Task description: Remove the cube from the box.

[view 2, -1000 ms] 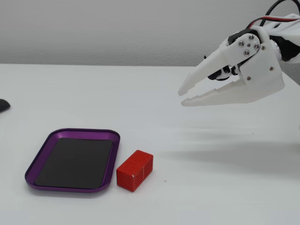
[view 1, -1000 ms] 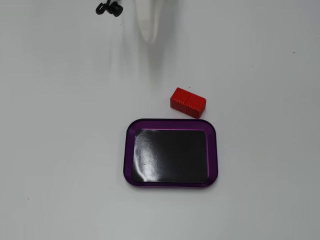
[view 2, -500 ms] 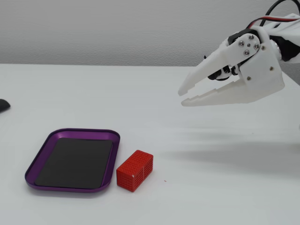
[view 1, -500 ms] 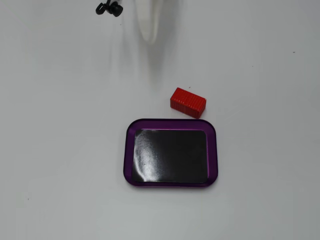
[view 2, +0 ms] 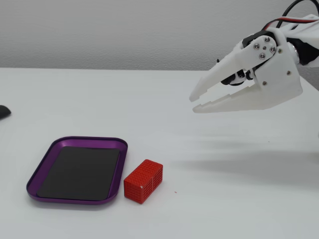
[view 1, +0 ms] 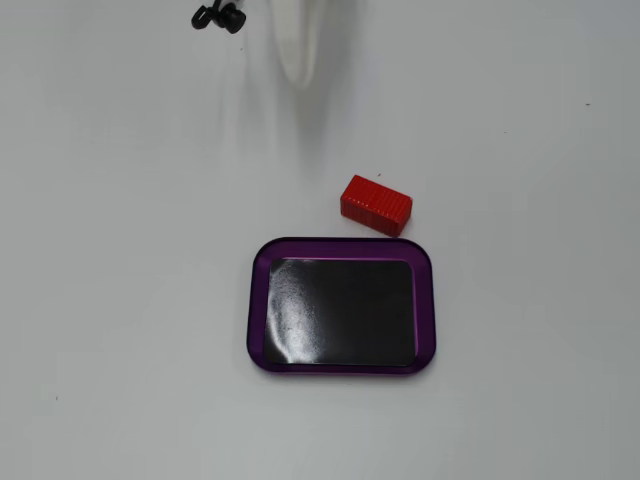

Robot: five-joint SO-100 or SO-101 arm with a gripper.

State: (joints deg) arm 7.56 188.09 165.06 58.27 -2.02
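The red ribbed cube (view 1: 376, 204) lies on the white table just outside the box's top right corner in a fixed view; in the other fixed view the cube (view 2: 143, 180) sits right of the box. The box (view 1: 258, 300) is a shallow purple-rimmed tray with a glossy black floor and nothing in it; it also shows in the side fixed view (view 2: 45, 154). My white gripper (view 2: 194, 102) hangs in the air well above and right of the cube, its jaws nearly together and holding nothing. Its tip (view 1: 298, 72) shows at the top of the top-down view.
A black part of my gripper shows at the top edge of the top-down fixed view. A dark object (view 2: 4, 111) sits at the left edge of the side fixed view. A grey wall runs behind the white table.
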